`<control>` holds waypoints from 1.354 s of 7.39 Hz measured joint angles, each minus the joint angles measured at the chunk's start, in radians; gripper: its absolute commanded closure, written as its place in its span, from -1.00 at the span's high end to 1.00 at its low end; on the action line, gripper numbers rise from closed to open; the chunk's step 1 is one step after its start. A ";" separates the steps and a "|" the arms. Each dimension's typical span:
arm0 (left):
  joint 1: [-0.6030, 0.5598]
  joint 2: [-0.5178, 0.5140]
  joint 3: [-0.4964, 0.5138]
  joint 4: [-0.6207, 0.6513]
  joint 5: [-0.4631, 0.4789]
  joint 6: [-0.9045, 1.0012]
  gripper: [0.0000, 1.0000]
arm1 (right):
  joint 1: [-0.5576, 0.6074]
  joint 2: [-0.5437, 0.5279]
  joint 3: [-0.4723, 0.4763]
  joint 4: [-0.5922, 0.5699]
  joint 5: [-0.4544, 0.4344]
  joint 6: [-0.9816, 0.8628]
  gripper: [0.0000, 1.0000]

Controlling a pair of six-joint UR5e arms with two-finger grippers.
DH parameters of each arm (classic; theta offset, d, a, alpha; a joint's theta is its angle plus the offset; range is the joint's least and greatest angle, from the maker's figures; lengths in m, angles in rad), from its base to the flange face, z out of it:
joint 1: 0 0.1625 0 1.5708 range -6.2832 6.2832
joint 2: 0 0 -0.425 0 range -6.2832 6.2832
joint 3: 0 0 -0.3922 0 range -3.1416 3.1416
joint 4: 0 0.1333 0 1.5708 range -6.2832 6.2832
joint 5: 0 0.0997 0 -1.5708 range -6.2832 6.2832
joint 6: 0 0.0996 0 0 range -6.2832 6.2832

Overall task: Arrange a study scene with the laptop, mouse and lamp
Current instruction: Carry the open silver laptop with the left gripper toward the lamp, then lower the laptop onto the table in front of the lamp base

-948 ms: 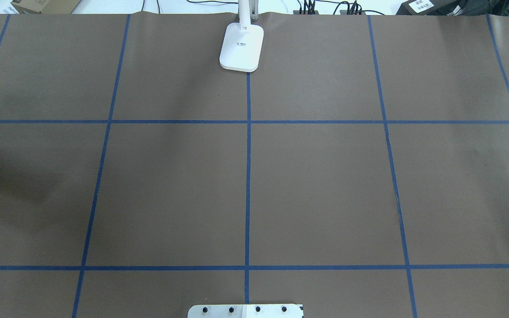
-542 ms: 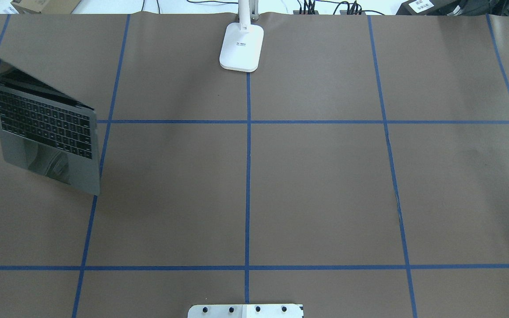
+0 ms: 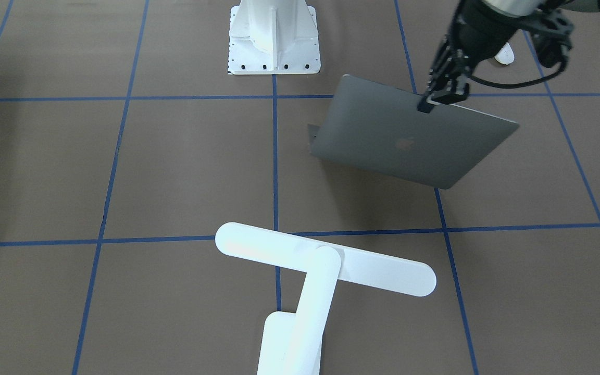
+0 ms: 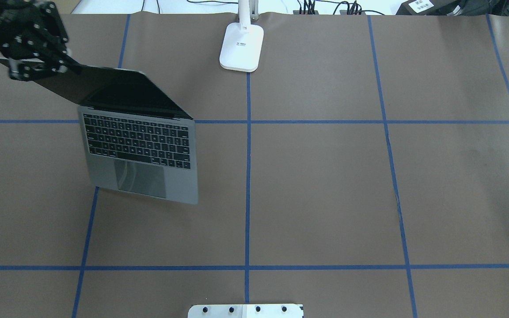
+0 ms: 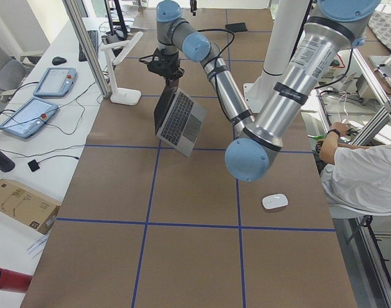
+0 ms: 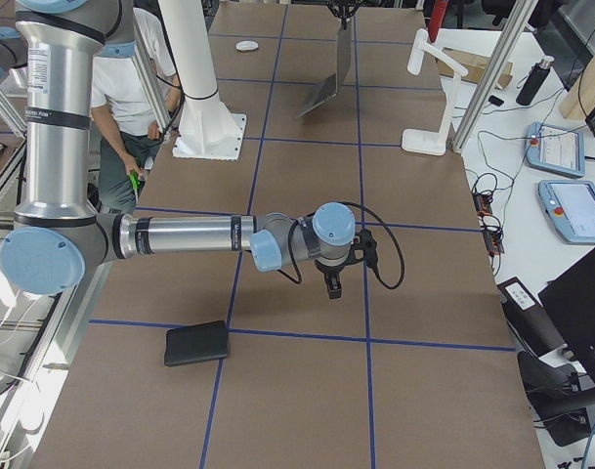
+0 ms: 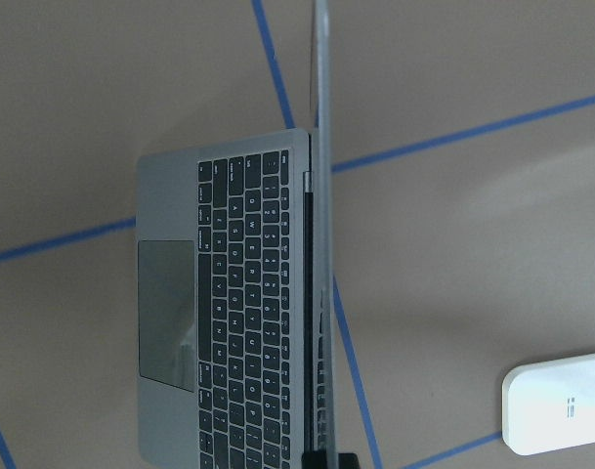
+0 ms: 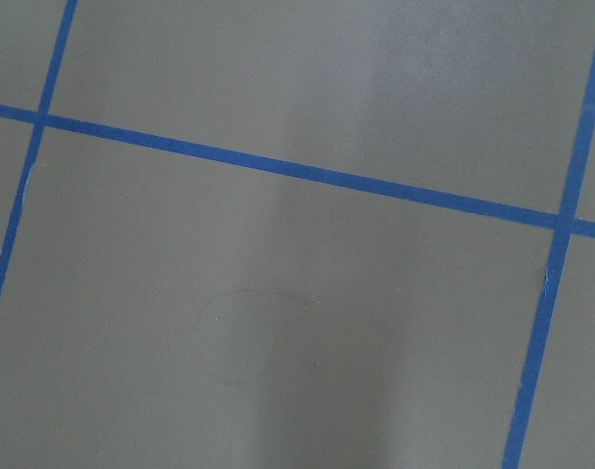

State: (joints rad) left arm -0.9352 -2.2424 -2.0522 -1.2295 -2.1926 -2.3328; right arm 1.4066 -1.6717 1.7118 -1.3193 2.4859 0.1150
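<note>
The laptop [image 4: 139,150] hangs open and tilted above the table's left half, with its shadow on the mat. My left gripper [image 4: 66,66] is shut on the top edge of its screen lid [image 3: 409,135]. The left wrist view looks down along the lid at the keyboard [image 7: 248,313]. The white lamp stands at the far middle edge, showing its base [image 4: 241,46] and its bar head [image 3: 326,258]. The mouse [image 5: 275,201] lies near the robot's left side. My right gripper [image 6: 333,286] hovers low over bare mat; whether it is open or shut I cannot tell.
A flat black mat [image 6: 196,343] lies at the table's right end. The white robot pedestal [image 3: 274,36] stands at the near middle edge. A seated person [image 5: 362,173] is beside the table behind the robot. Blue tape lines grid the brown mat.
The laptop has travelled from the overhead view's left edge toward the table's middle. My left gripper, holding its lid, has come into that view.
</note>
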 measured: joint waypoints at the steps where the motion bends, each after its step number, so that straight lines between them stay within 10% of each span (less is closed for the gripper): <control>1: 0.078 -0.083 0.067 0.000 0.062 -0.065 -1.00 | 0.000 0.000 -0.004 0.000 -0.006 0.002 0.98; 6: 0.168 -0.312 0.467 -0.204 0.205 -0.152 -1.00 | 0.000 0.000 -0.021 0.000 -0.015 0.004 0.98; 10: 0.161 -0.334 0.595 -0.303 0.282 -0.162 -1.00 | 0.000 0.000 -0.024 0.000 -0.015 0.004 0.98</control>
State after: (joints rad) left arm -0.7741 -2.5765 -1.4570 -1.5325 -1.9111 -2.4948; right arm 1.4067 -1.6720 1.6874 -1.3192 2.4712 0.1194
